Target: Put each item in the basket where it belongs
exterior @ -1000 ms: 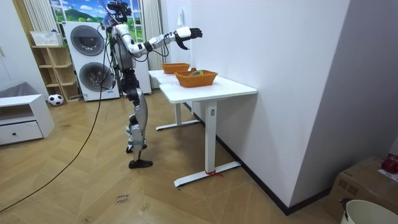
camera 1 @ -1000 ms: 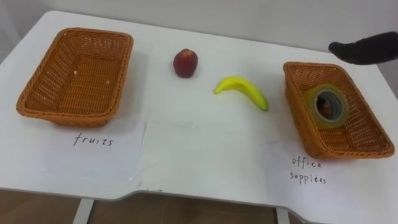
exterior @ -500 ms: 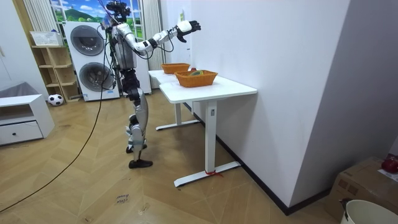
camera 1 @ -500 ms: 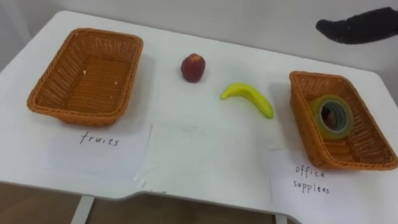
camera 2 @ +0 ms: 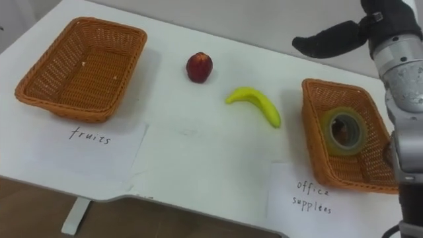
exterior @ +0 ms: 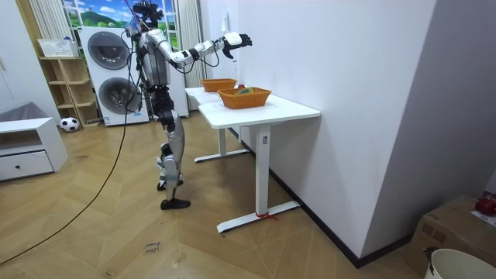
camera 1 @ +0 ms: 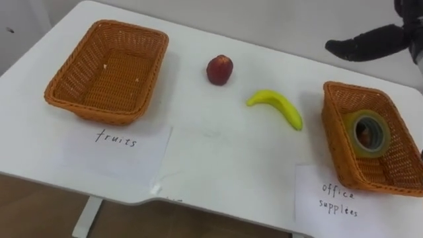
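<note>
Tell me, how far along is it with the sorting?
Done: the tape roll lies in the office supplies basket. In hand: nothing; the right hand hangs open over the far right of the table. Left: the apple and banana lie on the table, and the fruits basket holds no fruit.

A: Floor?
B: Herringbone wood floor (exterior: 116,232), warm brown, evenly lit.
A: Walls?
B: Plain white wall (exterior: 341,70) along the room view's right, with a white table (exterior: 273,111) set against it on white legs.
A: At the back?
B: Two washing machines (exterior: 108,50), stacked, beside an open wooden shelf (exterior: 66,81). Above them, a landscape scene (exterior: 97,14), window or picture, hard to tell.
A: Elsewhere?
B: Low white drawer cabinet (exterior: 27,151) at the room view's left, a football (exterior: 68,124) on the floor by the shelf, and a cardboard box (exterior: 453,229) and white bucket (exterior: 461,265) at lower right.
</note>
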